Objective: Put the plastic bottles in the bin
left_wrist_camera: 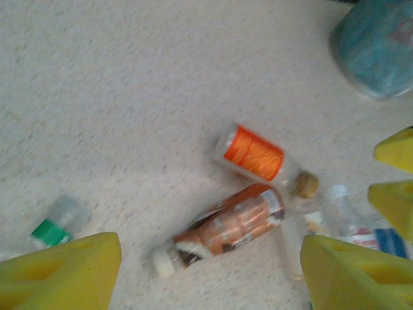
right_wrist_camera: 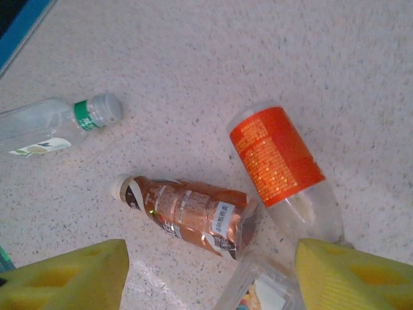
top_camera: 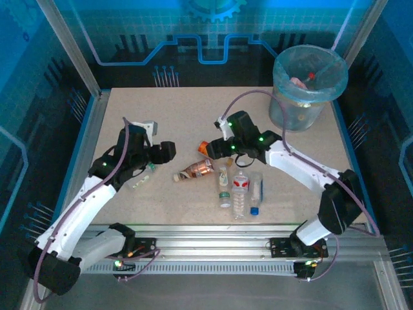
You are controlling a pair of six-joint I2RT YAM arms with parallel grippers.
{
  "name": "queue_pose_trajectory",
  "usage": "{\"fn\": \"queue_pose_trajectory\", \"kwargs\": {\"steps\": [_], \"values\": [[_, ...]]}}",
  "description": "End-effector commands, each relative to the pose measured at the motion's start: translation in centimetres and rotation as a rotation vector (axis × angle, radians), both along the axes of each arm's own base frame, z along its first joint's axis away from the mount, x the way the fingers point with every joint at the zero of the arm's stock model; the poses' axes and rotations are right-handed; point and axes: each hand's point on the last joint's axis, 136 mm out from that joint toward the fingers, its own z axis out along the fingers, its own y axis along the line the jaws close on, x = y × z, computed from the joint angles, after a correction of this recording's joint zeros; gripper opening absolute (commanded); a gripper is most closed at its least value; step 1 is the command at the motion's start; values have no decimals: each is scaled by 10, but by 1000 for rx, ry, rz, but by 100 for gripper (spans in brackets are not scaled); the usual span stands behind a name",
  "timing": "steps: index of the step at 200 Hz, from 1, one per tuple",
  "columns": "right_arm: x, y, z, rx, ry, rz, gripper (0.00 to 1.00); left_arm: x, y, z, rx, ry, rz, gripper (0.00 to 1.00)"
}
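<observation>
The plastic bottles (top_camera: 239, 192) lie on their sides in a loose scatter at the middle of the counter (top_camera: 161, 110), so each has to be taken across its body from above. The bin (top_camera: 308, 97) stands upright at the upper right of the top view, well apart from them. Its mouth faces up, and a pink bottle (top_camera: 298, 81) already lies inside.

In the right wrist view a copper-labelled bottle (right_wrist_camera: 187, 213) lies just beside an orange-labelled bottle (right_wrist_camera: 281, 165). A green-capped bottle (right_wrist_camera: 58, 123) lies apart at the left of that frame.

The right claw (right_wrist_camera: 211, 245) hangs over the copper and orange pair with its yellow fingers parted and nothing between them, apparently lining up for a pick. The left claw (left_wrist_camera: 211, 240) is also parted and empty, above the same two bottles from the other side.

The right claw's fingers (left_wrist_camera: 393, 152) show at the right edge of the left wrist view. Both arms therefore seem drawn to one spot, and I judge they could get in each other's way.
</observation>
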Motion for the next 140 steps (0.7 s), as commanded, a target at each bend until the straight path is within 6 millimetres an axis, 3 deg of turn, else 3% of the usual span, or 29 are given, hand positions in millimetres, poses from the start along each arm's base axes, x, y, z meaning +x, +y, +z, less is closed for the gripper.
{"fn": "queue_pose_trajectory", "kwargs": {"steps": [1, 18, 37, 57, 94, 140], "values": [[9, -26, -19, -90, 131, -171, 68, -6, 11, -12, -1, 36, 63, 75], [14, -46, -33, -94, 219, -226, 67, -7, -2, -13, -47, 39, 7, 75], [13, -64, -49, -67, 297, -269, 67, -15, -33, -11, -93, 49, -169, 75], [13, -80, -67, -59, 387, -330, 68, -26, -63, -11, -24, 16, -334, 75], [11, -76, -98, -14, 538, -320, 63, -43, -110, -11, 26, -43, -550, 77], [13, -81, -115, -63, 560, -351, 64, -63, -138, -14, 83, -129, -733, 79]]}}
